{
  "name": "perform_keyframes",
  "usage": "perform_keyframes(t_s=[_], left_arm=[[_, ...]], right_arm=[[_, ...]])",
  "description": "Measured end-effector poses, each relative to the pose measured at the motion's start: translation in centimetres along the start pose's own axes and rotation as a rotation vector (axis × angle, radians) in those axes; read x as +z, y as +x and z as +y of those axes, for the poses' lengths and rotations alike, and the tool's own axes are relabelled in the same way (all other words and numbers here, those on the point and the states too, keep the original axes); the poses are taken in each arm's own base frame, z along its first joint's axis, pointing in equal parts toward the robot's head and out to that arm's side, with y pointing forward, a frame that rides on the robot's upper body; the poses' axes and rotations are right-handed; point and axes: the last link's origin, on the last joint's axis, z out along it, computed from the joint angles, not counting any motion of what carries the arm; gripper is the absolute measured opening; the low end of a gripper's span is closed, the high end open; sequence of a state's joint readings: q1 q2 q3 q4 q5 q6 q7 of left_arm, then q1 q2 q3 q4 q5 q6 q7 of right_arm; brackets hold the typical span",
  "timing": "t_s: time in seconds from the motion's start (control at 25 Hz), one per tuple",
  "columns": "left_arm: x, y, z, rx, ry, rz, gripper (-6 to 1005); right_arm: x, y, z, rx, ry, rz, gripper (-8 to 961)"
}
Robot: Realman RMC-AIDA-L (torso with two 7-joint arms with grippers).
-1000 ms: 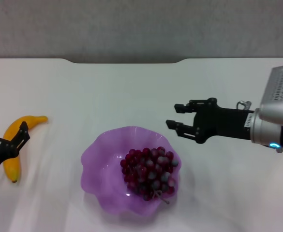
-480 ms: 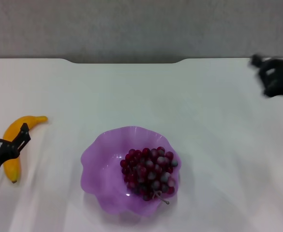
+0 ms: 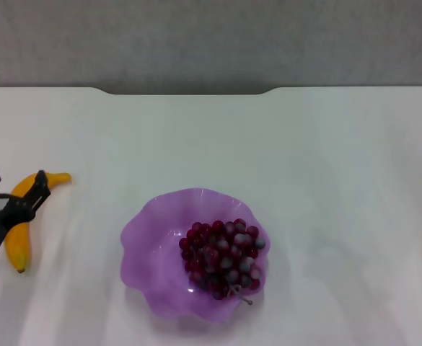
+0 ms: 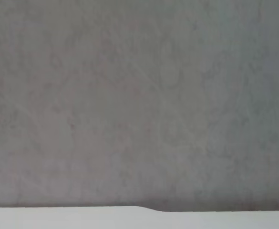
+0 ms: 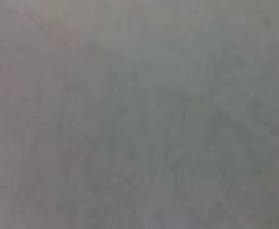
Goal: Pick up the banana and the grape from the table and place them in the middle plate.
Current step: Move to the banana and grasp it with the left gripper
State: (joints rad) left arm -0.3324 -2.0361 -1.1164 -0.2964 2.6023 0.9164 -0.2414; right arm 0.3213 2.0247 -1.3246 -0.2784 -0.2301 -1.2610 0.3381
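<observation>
The banana [image 3: 17, 245] lies on the white table [image 3: 326, 158] at the far left, yellow-orange with a dark tip toward me. My left gripper [image 3: 16, 185] is open above the banana's far half, one black finger over it and the other to its left, not closed on it. The bunch of dark red-purple grapes [image 3: 223, 257] lies inside the purple scalloped plate [image 3: 149, 241] in the middle of the table, toward its right side. My right gripper is out of the head view. The wrist views show only grey wall and a strip of the table edge [image 4: 82, 218].
The table's far edge has a notch [image 3: 185, 91] in front of a grey wall. Nothing else stands on the table.
My right arm has drawn back from beside the plate and left the head view. My left gripper has moved a little farther along over the banana.
</observation>
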Motion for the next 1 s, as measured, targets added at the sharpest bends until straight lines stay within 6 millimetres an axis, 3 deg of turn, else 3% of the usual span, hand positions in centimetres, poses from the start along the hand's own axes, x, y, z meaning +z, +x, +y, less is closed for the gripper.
perform_keyframes(t_s=[0.28, 0.48, 0.76, 1.0], left_arm=[[3.6, 0.9, 1.3, 0.034, -0.010, -0.123, 885], [6.2, 2.5, -0.9, -0.022, 0.132, -0.208, 880], [6.5, 3.2, -3.4, -0.063, 0.255, -0.243, 880], [6.0, 2.3, -3.6, -0.034, 0.258, -0.290, 880]], right_arm=[[-1.9, 2.1, 1.4, -0.029, -0.047, 0.089, 0], [-2.5, 2.9, 3.7, -0.025, -0.175, 0.131, 0], [-2.1, 2.8, 4.9, 0.016, -0.241, 0.130, 0], [-2.1, 2.4, 5.0, 0.029, -0.253, 0.106, 0]])
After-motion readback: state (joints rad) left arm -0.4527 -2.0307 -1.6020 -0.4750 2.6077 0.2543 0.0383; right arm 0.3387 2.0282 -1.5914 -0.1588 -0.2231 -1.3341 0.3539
